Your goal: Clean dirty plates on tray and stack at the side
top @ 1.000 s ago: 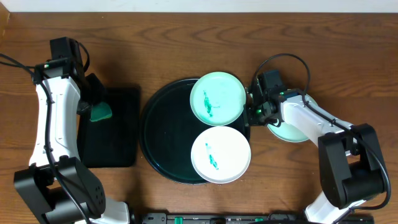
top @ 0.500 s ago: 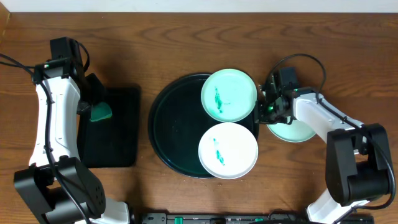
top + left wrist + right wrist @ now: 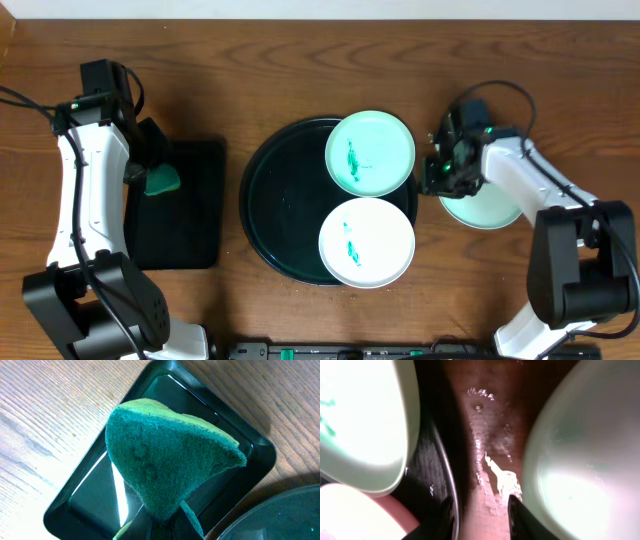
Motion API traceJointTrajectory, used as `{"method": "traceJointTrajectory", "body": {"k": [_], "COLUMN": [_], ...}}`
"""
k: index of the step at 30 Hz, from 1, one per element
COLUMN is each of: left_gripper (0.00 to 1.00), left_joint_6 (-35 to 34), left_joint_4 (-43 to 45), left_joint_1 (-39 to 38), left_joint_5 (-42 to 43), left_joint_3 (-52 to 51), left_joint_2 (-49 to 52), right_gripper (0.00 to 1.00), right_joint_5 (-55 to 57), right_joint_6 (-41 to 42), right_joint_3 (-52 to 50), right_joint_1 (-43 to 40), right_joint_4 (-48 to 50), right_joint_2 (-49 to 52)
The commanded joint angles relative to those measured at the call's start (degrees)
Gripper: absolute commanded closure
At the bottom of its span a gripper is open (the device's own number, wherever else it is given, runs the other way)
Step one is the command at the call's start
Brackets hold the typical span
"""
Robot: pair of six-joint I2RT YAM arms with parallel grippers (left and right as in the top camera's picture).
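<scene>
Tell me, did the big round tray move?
Yes. The round tray slid to the right, away from the small black tray, which stayed put. The gap between them is wider now.

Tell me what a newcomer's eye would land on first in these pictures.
A mint plate and a white plate, each smeared teal, crowd the right side of the round dark tray. A third plate lies on the wood just beyond, partly under the right arm. At the far left, the left gripper pinches a green sponge above a black rectangular tray.
</scene>
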Motion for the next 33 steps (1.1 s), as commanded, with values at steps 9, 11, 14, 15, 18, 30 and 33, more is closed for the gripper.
{"method": "traceJointTrajectory", "body": {"k": [9, 11, 14, 15, 18, 30, 33], "left_gripper": [0.93, 0.93, 0.92, 0.93, 0.93, 0.93, 0.93], "left_joint_6": [0.5, 0.5, 0.5, 0.5, 0.5, 0.5, 0.5], "left_joint_4": [-1.4, -1.5, -1.5, -1.6, -1.9, -2.1, -2.3], "left_joint_1": [0.2, 0.2, 0.2, 0.2, 0.2, 0.2, 0.2], "left_joint_5": [-0.9, -0.9, -0.9, -0.9, -0.9, -0.9, -0.9], "left_joint_3": [-0.6, -0.6, -0.6, -0.6, -0.6, -0.6, -0.6], "left_joint_2": [0.2, 0.2, 0.2, 0.2, 0.2, 0.2, 0.2], "right_gripper": [0.72, 0.71, 0.69, 0.67, 0.68, 0.82, 0.80], "right_joint_5": [-4.7, -4.9, -5.6, -5.5, -4.8, -3.8, -2.8], "right_joint_6": [-3.6, -4.2, -4.7, -4.7, -4.7, -7.1, -7.0], "right_joint_3": [6.7, 6.2, 5.0, 4.3, 2.5, -1.5, -2.0], "right_joint_1": [3.1, 4.3, 6.1, 6.7, 7.6, 11.4, 13.7], "right_joint_4": [-16.2, -16.7, -16.5, -16.2, -15.6, -9.6, -8.9], "right_joint_2": [0.0, 0.0, 0.0, 0.0, 0.0, 0.0, 0.0]}}
